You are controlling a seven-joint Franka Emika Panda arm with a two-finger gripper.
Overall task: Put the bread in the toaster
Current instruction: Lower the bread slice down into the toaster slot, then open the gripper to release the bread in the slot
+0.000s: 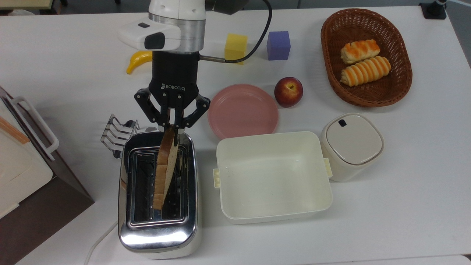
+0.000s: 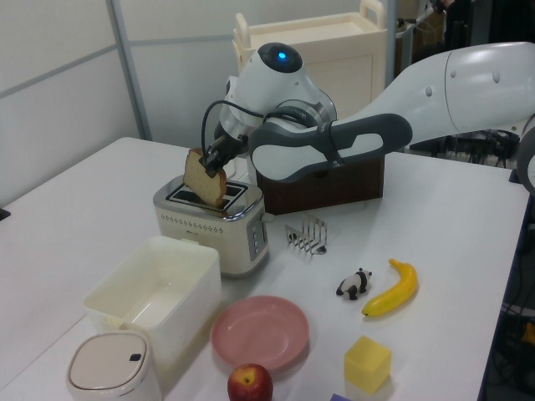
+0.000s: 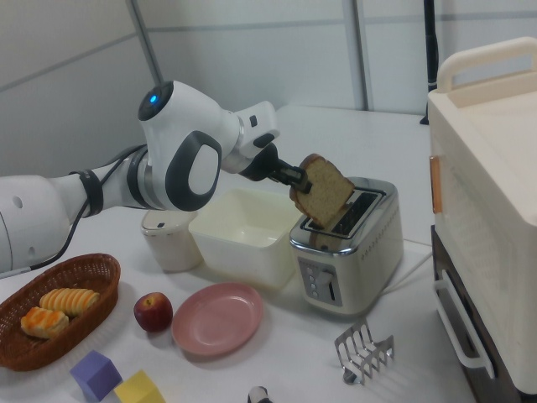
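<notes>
Fingers point(image 1: 168, 118) of the gripper point(image 1: 172, 127) are pinched tight on the top crust edge of the bread point(image 1: 165, 169), so the slice hangs on edge and can go in narrow side first. It hangs tilted over the toaster point(image 1: 158, 232), its lower corner apparently just entering one slot. Going right in the top view, the cream tub point(image 1: 274, 215) stands beside the toaster, apart from it.
</notes>
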